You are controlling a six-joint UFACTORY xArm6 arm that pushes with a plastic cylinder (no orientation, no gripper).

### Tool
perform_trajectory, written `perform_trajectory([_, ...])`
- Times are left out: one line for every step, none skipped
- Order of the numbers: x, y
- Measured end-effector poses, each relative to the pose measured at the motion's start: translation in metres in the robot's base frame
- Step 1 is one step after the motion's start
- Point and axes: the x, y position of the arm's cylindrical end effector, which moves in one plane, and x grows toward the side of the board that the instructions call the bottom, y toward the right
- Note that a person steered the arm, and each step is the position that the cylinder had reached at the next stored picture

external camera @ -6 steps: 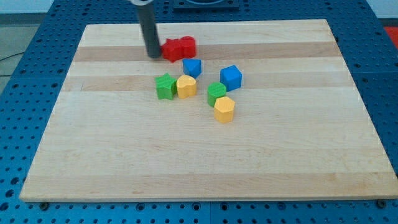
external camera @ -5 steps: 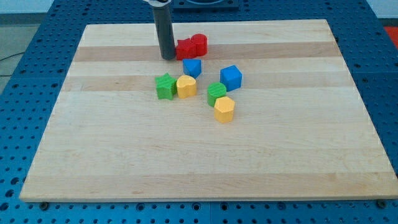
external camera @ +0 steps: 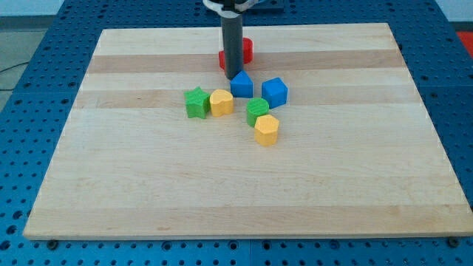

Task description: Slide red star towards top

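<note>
tip: my tip (external camera: pixel 233 77) has no jaws, holds nothing, sits at the red blocks' (external camera: pixel 244 50) bottom edge, touching blue block (external camera: pixel 242 85) | target: red star (mostly hidden behind rod) near board's (external camera: pixel 133 185) top | progress: some room left above, push unfinished

The red star (external camera: pixel 245 50) is a small, bright red block lying flat on the worktop (external camera: pixel 355 162), in its far part and a little left of the middle. Most of it is hidden behind the dark rod that stands in front of it, so only a narrow red sliver shows, to the rod's left. Its star outline cannot be made out from what shows. It lies just beyond the cluster of other blocks, well short of the far edge.
</note>
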Motion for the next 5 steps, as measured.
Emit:
perform_trajectory([-0.017,0.000])
perform_trajectory([-0.021,0.000])
perform_trajectory([-0.022,-0.019])
perform_trajectory([-0.047,-0.031])
perform_trajectory([-0.050,-0.031])
